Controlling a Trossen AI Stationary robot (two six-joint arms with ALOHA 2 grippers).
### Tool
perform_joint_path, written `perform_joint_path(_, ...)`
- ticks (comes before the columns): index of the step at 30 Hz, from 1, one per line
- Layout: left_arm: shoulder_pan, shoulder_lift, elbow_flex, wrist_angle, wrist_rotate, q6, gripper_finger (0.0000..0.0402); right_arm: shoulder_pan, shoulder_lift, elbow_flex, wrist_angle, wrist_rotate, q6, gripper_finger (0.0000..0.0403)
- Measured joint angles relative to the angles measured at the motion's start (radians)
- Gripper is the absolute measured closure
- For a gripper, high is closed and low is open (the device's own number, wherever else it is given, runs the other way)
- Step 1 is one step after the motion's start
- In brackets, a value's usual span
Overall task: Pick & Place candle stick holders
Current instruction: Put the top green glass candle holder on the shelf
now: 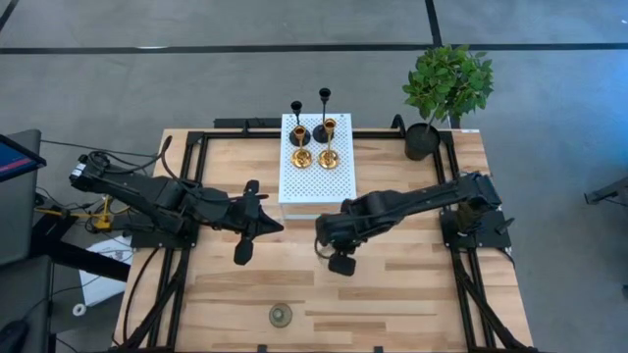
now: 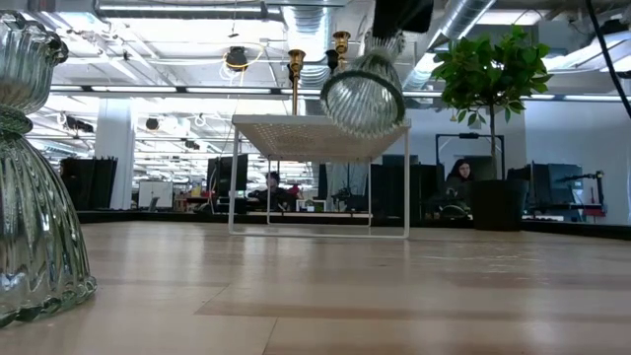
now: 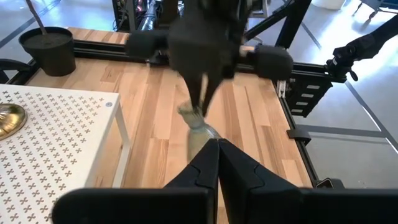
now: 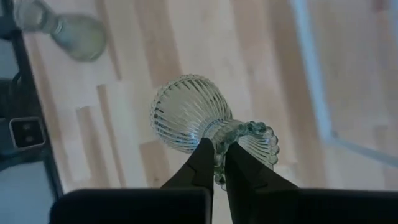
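Now the right hand (image 4: 217, 163) grasps a grey-green glass holder (image 4: 193, 115) by its neck, lifted just beside the white stand (image 1: 316, 181). Next, probably, comes setting it there; left hand (image 3: 217, 152) waits clenched.

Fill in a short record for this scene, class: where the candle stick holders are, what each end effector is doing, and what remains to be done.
On rack: two black holders and two gold holders stand on the white perforated rack.
Right end effector: shut on a grey-green glass holder, lifted off the table.
Left end effector: shut, empty, waiting beside the rack.
Remaining: second glass holder stands at the table's near edge.
Bystander: potted plant at far right corner.
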Motion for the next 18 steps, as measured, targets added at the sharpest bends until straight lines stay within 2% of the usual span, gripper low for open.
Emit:
perform_joint_path(8,0.000,0.000,0.000,0.000,0.000,0.000,0.0394,-0.007,-0.060,0.023,-0.105,0.127,0.030,0.0398)
perform_joint_path(18,0.000,0.000,0.000,0.000,0.000,0.000,0.0394,-0.045,0.082,0.409,-0.348,0.294,-0.096,0.0398)
